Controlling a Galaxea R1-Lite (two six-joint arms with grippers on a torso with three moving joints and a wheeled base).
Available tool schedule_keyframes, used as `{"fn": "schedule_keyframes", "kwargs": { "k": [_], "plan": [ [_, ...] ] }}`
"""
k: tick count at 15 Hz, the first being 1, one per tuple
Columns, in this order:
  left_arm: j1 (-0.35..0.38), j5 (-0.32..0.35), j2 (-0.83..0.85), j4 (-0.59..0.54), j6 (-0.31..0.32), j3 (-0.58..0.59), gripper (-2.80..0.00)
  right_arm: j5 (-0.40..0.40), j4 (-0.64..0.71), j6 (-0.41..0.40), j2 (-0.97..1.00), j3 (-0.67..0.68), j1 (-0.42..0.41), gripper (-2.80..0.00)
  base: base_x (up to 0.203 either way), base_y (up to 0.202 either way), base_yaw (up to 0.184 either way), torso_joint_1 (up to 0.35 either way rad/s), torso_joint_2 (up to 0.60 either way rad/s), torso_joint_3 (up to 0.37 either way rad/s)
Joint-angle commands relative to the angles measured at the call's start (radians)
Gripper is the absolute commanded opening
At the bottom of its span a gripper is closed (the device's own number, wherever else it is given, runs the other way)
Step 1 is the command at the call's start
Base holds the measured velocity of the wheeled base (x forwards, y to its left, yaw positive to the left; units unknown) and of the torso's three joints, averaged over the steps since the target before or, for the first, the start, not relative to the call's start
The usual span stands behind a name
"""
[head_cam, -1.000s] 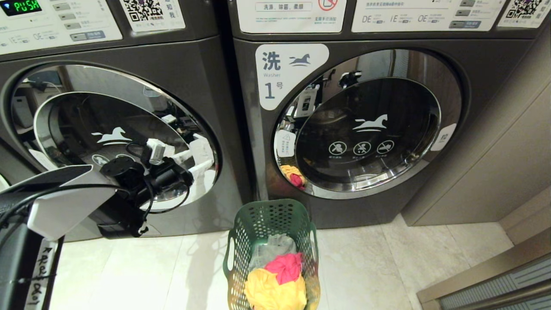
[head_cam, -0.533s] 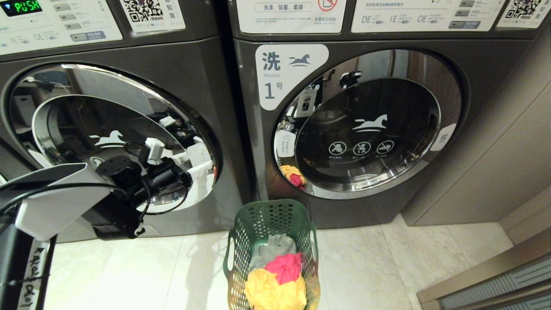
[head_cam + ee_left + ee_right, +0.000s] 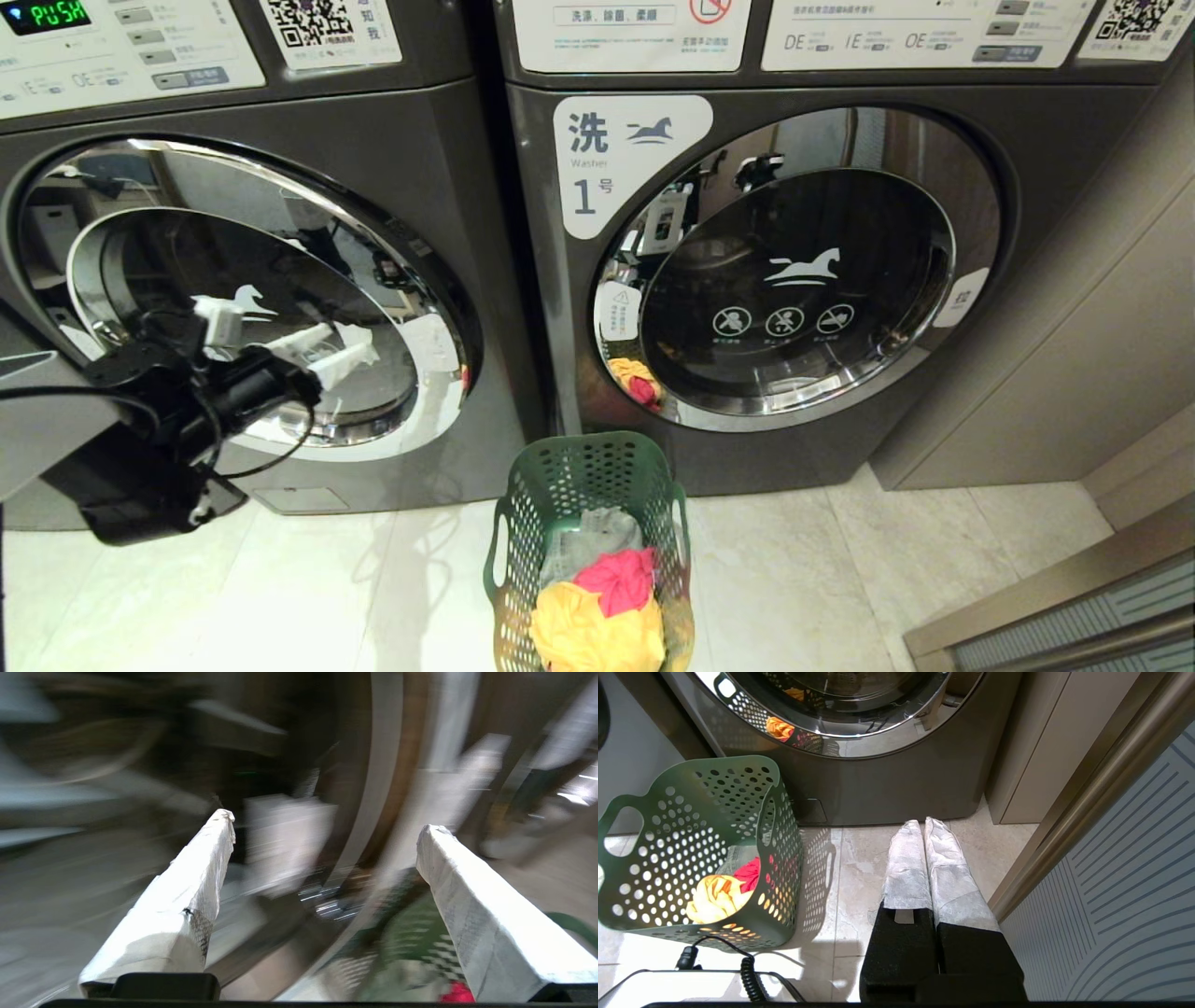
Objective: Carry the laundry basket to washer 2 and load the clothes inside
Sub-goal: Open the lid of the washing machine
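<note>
Here, head view: the laundry basket (image 3: 588, 551), dark green plastic with round perforations and oval handle cut-outs, stands upright on the pale tiled floor (image 3: 794, 579) before the washer labelled "1" (image 3: 747, 271). The clothes (image 3: 602, 607) lie inside: yellow nearest, pink-red in the middle, grey behind. The left gripper (image 3: 350, 353) is raised in front of the neighbouring washer's chrome-rimmed door (image 3: 243, 299), jaws wide and empty.

Left wrist view: white-wrapped fingers (image 3: 187, 896) well apart; background blurred.

Right wrist view: right gripper (image 3: 923, 823) hangs over the floor beside the basket (image 3: 691, 849), fingers pressed together, holding nothing.
</note>
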State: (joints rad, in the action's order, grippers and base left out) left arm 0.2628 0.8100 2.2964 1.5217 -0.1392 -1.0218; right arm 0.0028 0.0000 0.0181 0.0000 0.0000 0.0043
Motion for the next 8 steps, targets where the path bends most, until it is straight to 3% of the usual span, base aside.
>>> {"fn": "schedule_keyframes", "kwargs": {
  "k": [1,4,8],
  "plan": [
    [0.157,0.004,-0.122,0.008,-0.020,0.045,0.00,0.000,0.000,0.000,0.002,0.000,0.000,-2.80,0.000,0.000,0.000,0.000,0.00,0.000],
    [0.336,-0.004,-0.358,0.008,-0.097,0.117,0.00,0.000,0.000,0.000,0.000,0.000,0.000,-2.80,0.000,0.000,0.000,0.000,0.00,0.000],
    [0.500,-0.017,-0.786,0.008,-0.242,0.171,0.00,0.000,0.000,0.000,0.000,0.000,0.000,-2.80,0.000,0.000,0.000,0.000,0.00,0.000]
  ]
}}
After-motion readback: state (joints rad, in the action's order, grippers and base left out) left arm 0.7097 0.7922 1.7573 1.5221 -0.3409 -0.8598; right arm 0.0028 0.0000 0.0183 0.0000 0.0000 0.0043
